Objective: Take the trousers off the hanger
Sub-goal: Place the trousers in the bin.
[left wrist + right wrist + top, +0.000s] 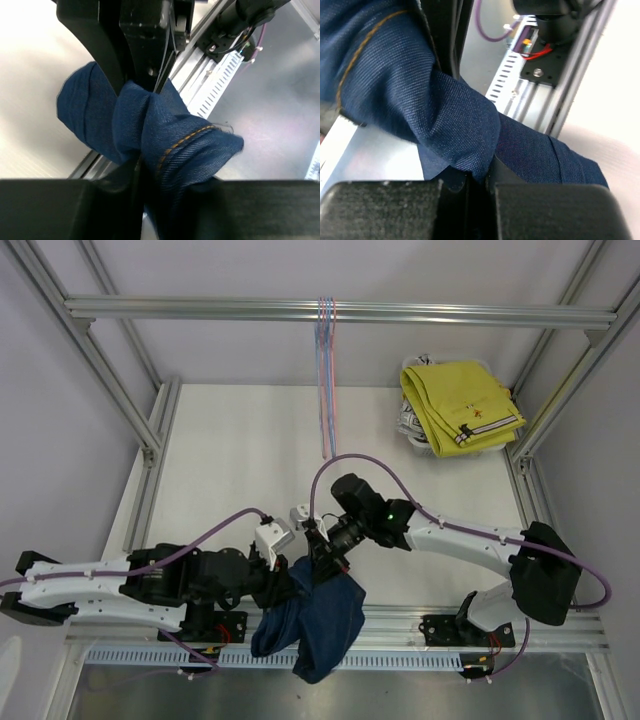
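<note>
The navy trousers (315,625) hang bunched at the near edge of the table (240,460), just left of centre, with their lower folds draped past the edge. Both arms meet on them there. The right pincer (479,174) is clenched on a fold of the navy cloth, which is squeezed up between its fingers. The left pincer (140,172) comes in from the left and has cloth running down into the narrow slit between its fingers. Whether it is pressing that cloth or has let go, I cannot tell. The two pincers sit just beside each other on the same bunch. In the far right corner lie the yellow trousers (460,405), folded, with a black-and-white patterned edge showing beneath them. Thin blue and pink hangers (327,360) dangle from the far rail (200,308) — well apart from both garments.
</note>
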You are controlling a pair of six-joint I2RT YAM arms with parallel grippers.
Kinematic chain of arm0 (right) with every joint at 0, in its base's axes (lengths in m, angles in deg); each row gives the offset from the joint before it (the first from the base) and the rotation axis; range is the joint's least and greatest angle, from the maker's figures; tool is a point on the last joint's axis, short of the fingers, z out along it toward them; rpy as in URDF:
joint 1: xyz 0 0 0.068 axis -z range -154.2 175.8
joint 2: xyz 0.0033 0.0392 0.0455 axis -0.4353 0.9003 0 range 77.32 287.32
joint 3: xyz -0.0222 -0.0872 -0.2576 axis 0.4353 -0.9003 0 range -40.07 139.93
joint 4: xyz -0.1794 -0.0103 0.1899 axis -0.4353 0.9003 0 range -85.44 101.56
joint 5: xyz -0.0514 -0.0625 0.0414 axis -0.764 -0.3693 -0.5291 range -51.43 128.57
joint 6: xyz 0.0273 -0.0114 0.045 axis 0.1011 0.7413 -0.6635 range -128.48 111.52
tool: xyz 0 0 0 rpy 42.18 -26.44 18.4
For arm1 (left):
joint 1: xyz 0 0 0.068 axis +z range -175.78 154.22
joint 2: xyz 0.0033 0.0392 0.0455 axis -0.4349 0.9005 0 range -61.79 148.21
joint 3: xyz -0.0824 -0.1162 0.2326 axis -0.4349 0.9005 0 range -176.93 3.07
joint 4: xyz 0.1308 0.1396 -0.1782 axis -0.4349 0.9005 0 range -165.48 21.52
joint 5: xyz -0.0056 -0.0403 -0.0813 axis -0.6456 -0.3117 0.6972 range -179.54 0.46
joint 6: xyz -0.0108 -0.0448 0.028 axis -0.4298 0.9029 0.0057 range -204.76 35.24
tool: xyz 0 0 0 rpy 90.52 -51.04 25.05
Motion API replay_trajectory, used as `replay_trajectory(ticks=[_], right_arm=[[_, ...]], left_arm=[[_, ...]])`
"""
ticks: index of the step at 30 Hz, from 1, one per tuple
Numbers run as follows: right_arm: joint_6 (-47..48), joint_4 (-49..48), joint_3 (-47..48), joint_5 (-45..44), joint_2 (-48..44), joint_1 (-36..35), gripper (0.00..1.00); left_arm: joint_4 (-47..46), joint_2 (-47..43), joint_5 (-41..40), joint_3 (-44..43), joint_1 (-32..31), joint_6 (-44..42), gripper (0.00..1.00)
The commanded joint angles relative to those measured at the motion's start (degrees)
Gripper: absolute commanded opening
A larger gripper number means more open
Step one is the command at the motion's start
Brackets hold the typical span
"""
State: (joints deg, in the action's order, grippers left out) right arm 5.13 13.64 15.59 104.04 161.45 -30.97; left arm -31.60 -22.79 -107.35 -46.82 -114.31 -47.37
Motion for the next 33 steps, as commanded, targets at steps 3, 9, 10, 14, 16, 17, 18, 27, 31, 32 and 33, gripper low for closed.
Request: replay_trajectory(ticks=[3,9,10,14,16,17,18,27,31,32,33], right_arm=[[-8.85,-2.23,1.29,-14.30,-7.14,-2.20,0.00],[-13.34,1.81,0.33,-30.03,-16.35,-3.60,0.00],[-15.08,2.69,-0.02,-34.14,-17.42,-3.78,0.00],[-18.25,7.51,-0.64,-44.71,-21.81,-4.92,0.00],[-19.75,9.10,-0.81,-50.84,-24.27,-5.10,0.00],[-21.06,10.68,-0.81,-53.49,-25.15,-5.28,0.00],[-21.95,11.56,-0.81,-56.65,-26.03,-5.63,0.00],[-33.90,18.25,-1.69,-89.53,-32.98,-6.16,0.00],[-40.47,20.97,-0.73,-105.93,-35.62,-6.07,0.00],[-42.76,23.24,-0.38,-109.90,-36.14,-6.07,0.00],[-46.96,24.57,0.15,-115.08,-37.54,-6.16,0.00]], left_arm=[[-1.61,-0.42,-2.50,-4.34,-0.15,0.58,0.50],[1.12,-1.03,-4.87,-6.71,-0.41,0.49,0.69],[1.73,-1.12,-5.13,-6.89,-0.41,0.41,0.70],[2.88,-1.30,-6.01,-8.38,-0.50,0.41,0.79],[3.23,-1.39,-6.54,-8.82,-0.50,0.41,0.82],[3.58,-1.39,-6.63,-9.00,-0.50,0.41,0.84],[3.84,-1.30,-6.72,-9.52,-0.50,0.32,0.85],[5.08,-1.83,-8.12,-11.11,-0.68,0.14,0.91],[5.60,-1.47,-8.13,-11.98,-0.59,0.06,0.93],[5.69,-1.47,-8.04,-12.33,-0.68,-0.03,0.94],[5.87,-1.30,-8.12,-12.51,-0.68,-0.21,0.94]])
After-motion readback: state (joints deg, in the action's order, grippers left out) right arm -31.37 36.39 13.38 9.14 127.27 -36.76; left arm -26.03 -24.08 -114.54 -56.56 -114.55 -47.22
